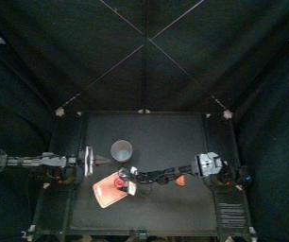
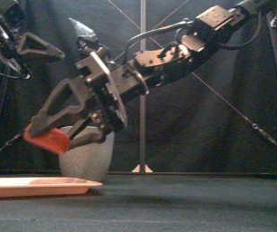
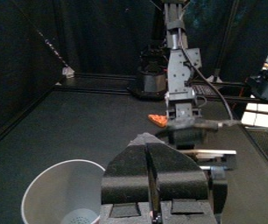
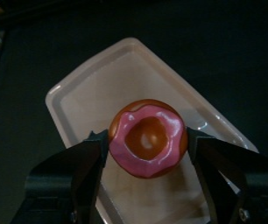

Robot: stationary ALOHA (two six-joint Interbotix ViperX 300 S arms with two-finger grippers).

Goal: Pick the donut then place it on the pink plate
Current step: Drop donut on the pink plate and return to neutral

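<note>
— Well, where is the donut (image 4: 148,140) right now?
— Clamped between the two jaws of my right gripper (image 2: 56,136). It hangs in the air over the pink tray (image 2: 38,186), with clear space under it.
— And where does the tray lie?
— Seen from above, toward 8 o'clock from the middle of the table (image 1: 173,132). The tall grey speckled cup (image 1: 122,148) stands just beyond the tray, at its 12 o'clock.
— What about your other arm?
— My left gripper (image 3: 151,153) rests near the cup, at about its 8 o'clock. Its jaws are pressed together with nothing between them.
</note>
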